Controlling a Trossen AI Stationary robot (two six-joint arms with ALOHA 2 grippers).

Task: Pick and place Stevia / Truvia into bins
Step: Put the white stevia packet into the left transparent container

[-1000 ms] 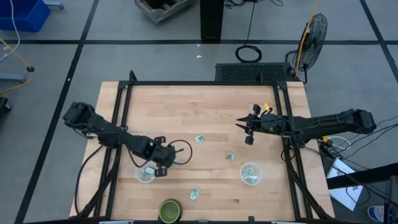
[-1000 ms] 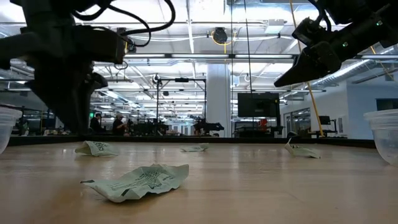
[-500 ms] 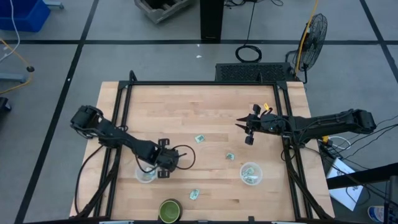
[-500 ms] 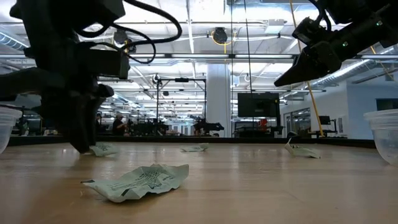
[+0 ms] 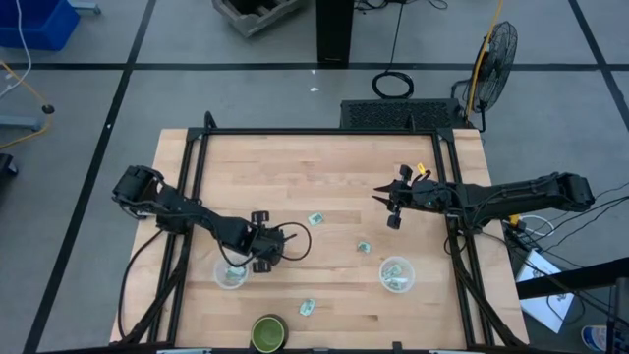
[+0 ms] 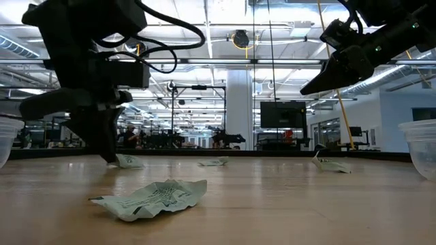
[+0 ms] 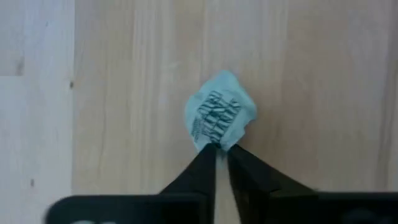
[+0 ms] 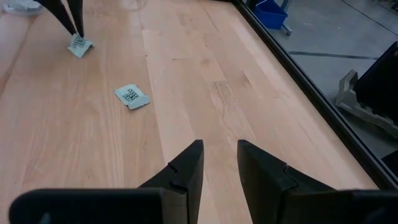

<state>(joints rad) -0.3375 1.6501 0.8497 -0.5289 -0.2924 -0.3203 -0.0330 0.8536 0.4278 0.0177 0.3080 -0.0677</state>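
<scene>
Since half a second back, the left gripper (image 5: pixel 272 246) has shifted slightly rightward, off the left cup (image 5: pixel 230 274) and toward the table's (image 5: pixel 295 177) middle; the right arm has not budged.

Left to right, we note in the high view: left cup with packets inside, left gripper just beside it, dark green container (image 5: pixel 267 332) at the near edge, a packet (image 5: pixel 308 307) near that, a packet (image 5: pixel 316 219) mid-table, another (image 5: pixel 364 247) to its right, then the right cup (image 5: pixel 396 273), also holding packets.

From above, cable and wrist hide the left fingertips. The left wrist view supplies them: fingers (image 7: pixel 198 174) nearly closed, tips pinching the edge of a crumpled pale green packet (image 7: pixel 220 118) lying on the wood. The low view shows the same gripper (image 6: pixel 109 158) down at the tabletop, touching that packet (image 6: pixel 129 161), with a crumpled packet (image 6: pixel 153 198) in the foreground.

Right gripper (image 5: pixel 385 206) hangs well above the table; its wrist view shows its fingers (image 8: pixel 186 165) a narrow gap apart, holding nothing.
</scene>
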